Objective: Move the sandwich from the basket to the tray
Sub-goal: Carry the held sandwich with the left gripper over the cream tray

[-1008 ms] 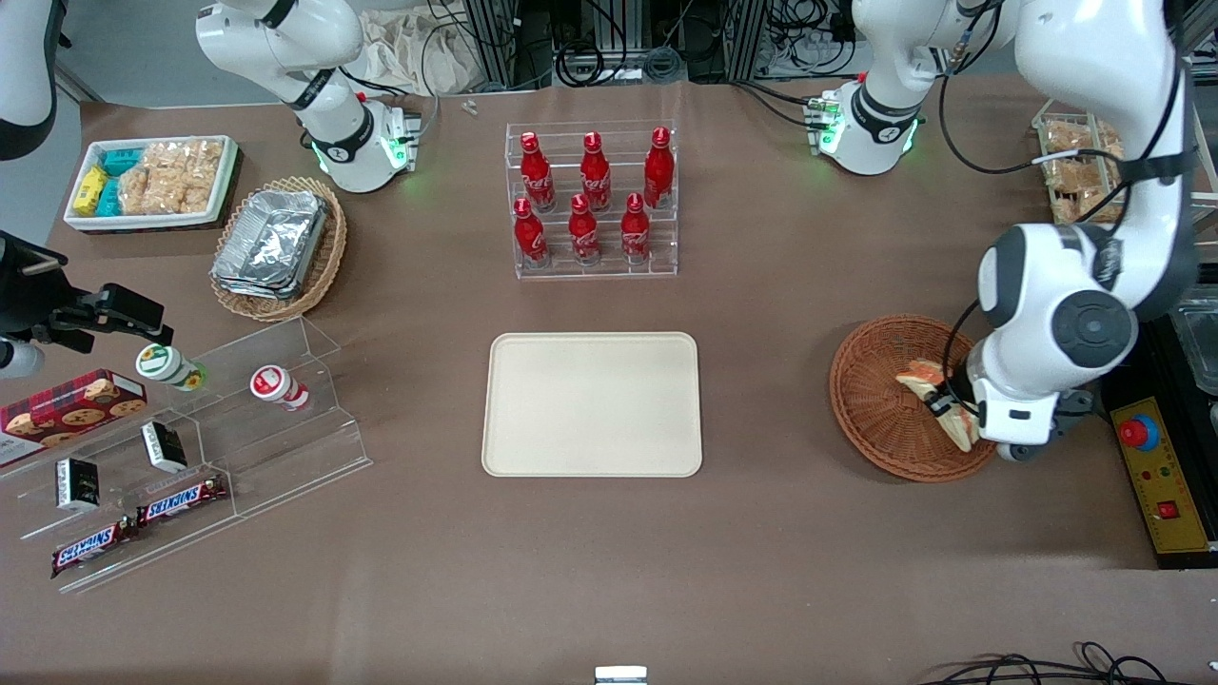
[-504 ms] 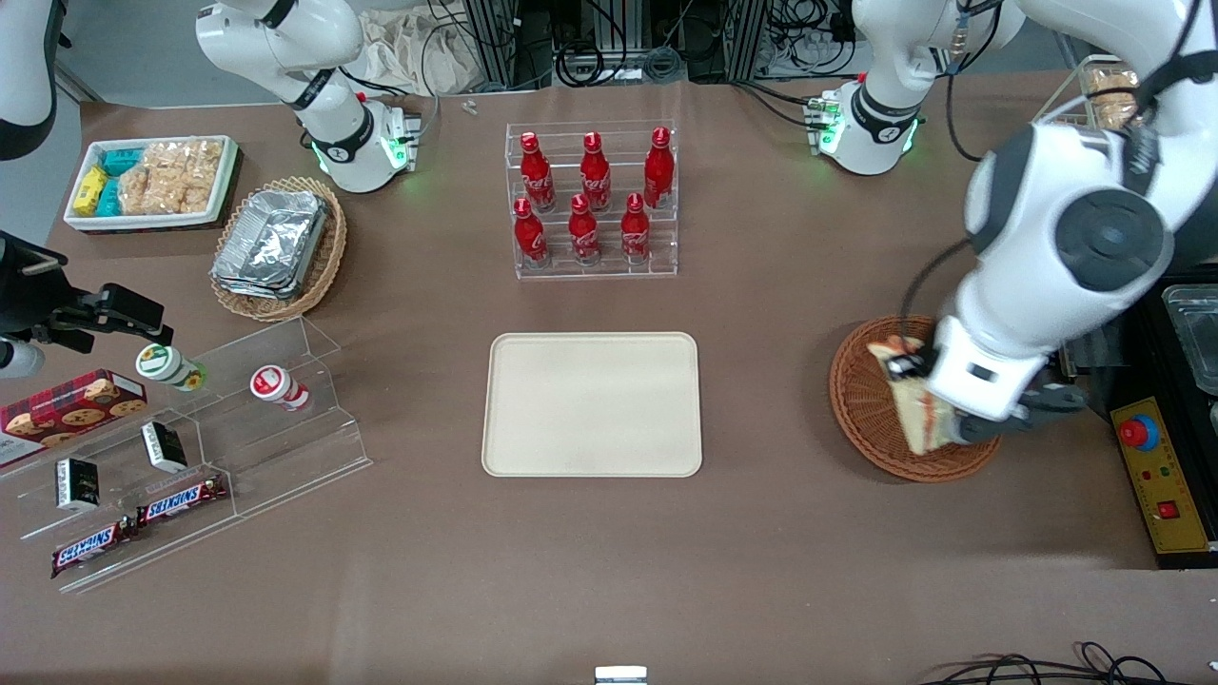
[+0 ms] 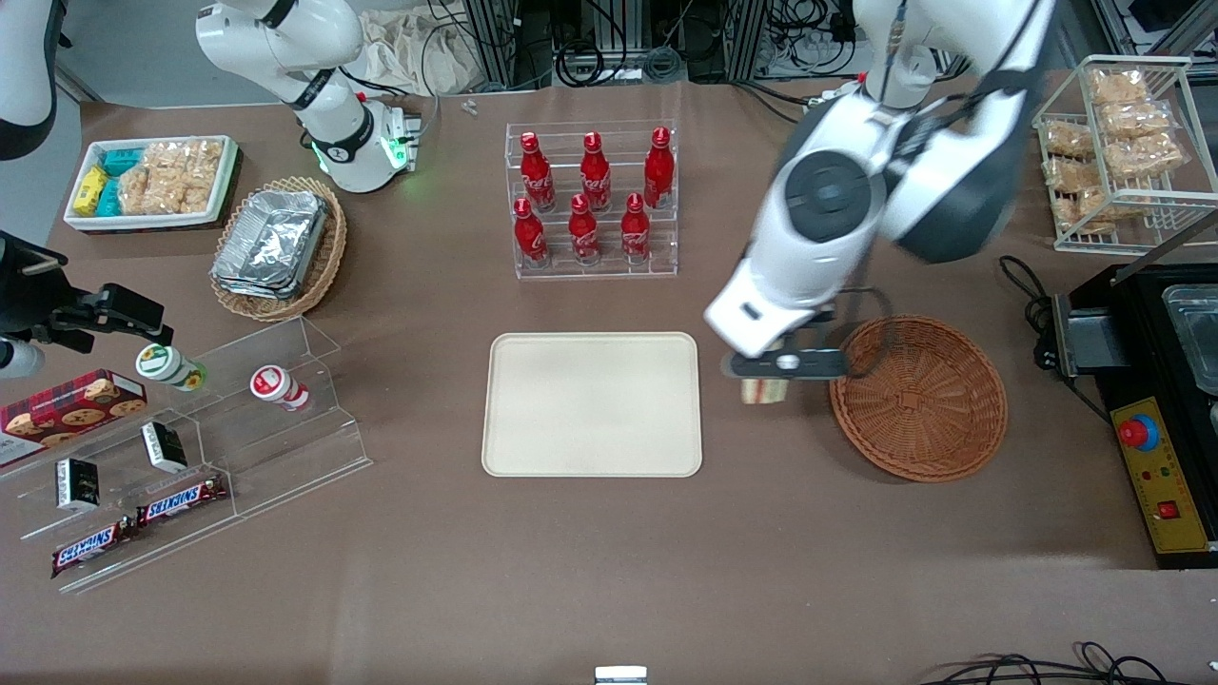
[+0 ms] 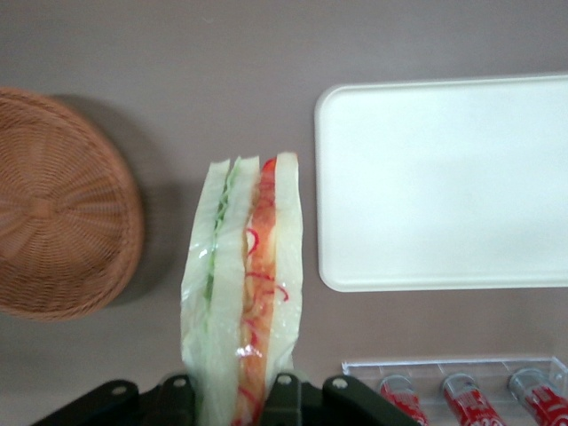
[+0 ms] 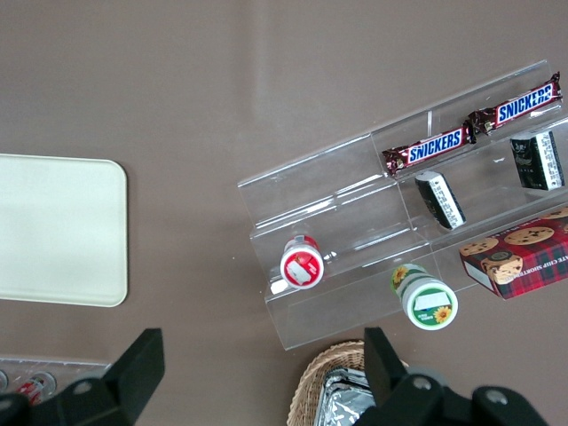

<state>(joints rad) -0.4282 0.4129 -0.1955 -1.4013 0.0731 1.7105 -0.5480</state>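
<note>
Currently:
Step in hand: carrying the sandwich (image 3: 763,389) across the gap between the basket (image 3: 919,398) and the tray (image 3: 592,403); judged roughly halfway through the transfer.
Gripper state: the gripper (image 3: 773,373) is clamped on the sandwich; in the wrist view the two fingers (image 4: 286,390) press the wrapped wedge (image 4: 244,293) from both sides at its near end.
Gripper location: right of centre in the front view, above bare table, between the tray's edge and the basket's rim.
Sandwich relative to gripper: held between the fingers, hanging below them with the cut edge and its red and green filling facing the wrist camera; clear of the basket.
Basket: appears empty, centre right of the front view.
Tray: bare, centre of the front view.
Procedure advice: hold the grip firm but not crushing, since the bread is likely soft; travel level until the wedge is fully over the tray; lower until it nearly rests on the tray before releasing.
Risk: releasing early would likely drop it on the rim or the table.
</note>
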